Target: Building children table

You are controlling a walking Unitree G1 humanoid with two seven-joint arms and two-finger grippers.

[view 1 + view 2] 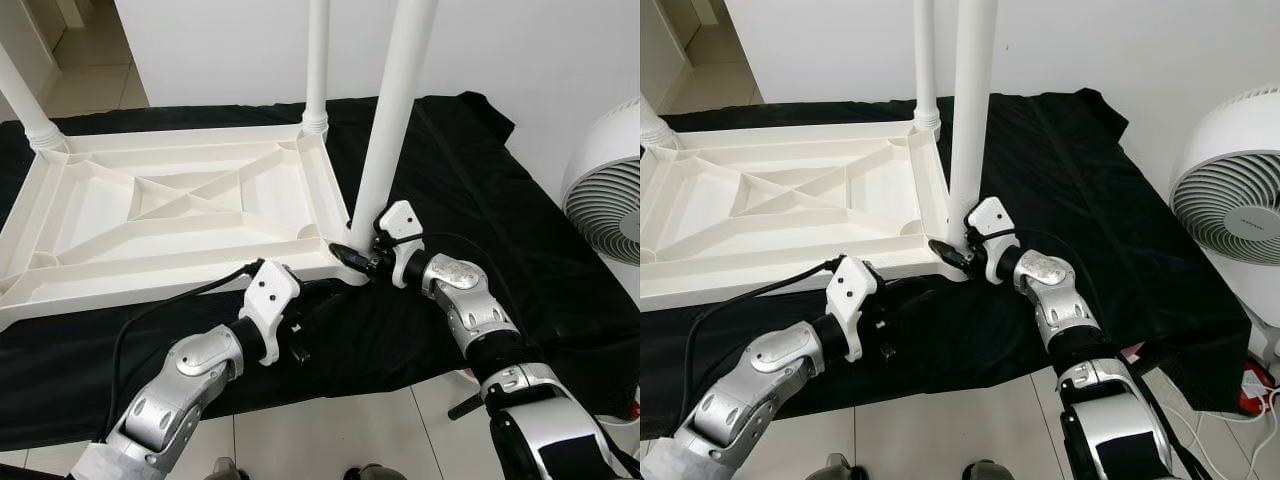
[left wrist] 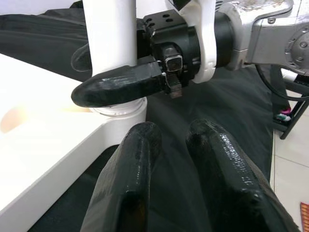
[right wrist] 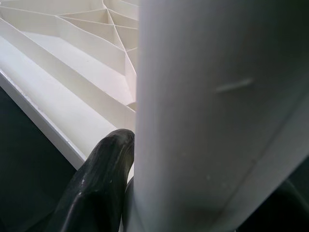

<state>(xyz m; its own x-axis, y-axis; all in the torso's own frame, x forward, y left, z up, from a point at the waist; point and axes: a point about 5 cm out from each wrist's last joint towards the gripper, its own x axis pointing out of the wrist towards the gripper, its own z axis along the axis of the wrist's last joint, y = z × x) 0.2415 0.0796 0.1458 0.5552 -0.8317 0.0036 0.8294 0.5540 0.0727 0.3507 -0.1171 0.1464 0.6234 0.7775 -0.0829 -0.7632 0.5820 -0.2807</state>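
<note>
Black cloth [image 1: 470, 190] covers the surface we are working on, with a pale wall behind it, tiled floor below and a white fan [image 1: 610, 185] standing off the right edge. On the cloth lies the white table top [image 1: 170, 210], turned upside down so that its ribbed underside faces up; it sits toward the left and back of the surface, its near right corner close to the near edge. Legs already stand in the far left corner and the far right corner [image 1: 317, 60], and the leg in hand [image 1: 395, 110] rises from the near right corner socket. Our right gripper [image 1: 358, 257] is closed around that leg just above the socket, one finger in front of it and the other behind. Our left gripper [image 2: 178, 169] hovers over the cloth just beside the same corner, its fingers a little apart and holding nothing. We judge this to be the seating of the third leg, with one corner yet to fill. To do it well we should keep the leg upright and in line with the socket, turn or press it home without tilting, and bring the left gripper onto the frame rim to steady the table top so it cannot slide on the cloth.
</note>
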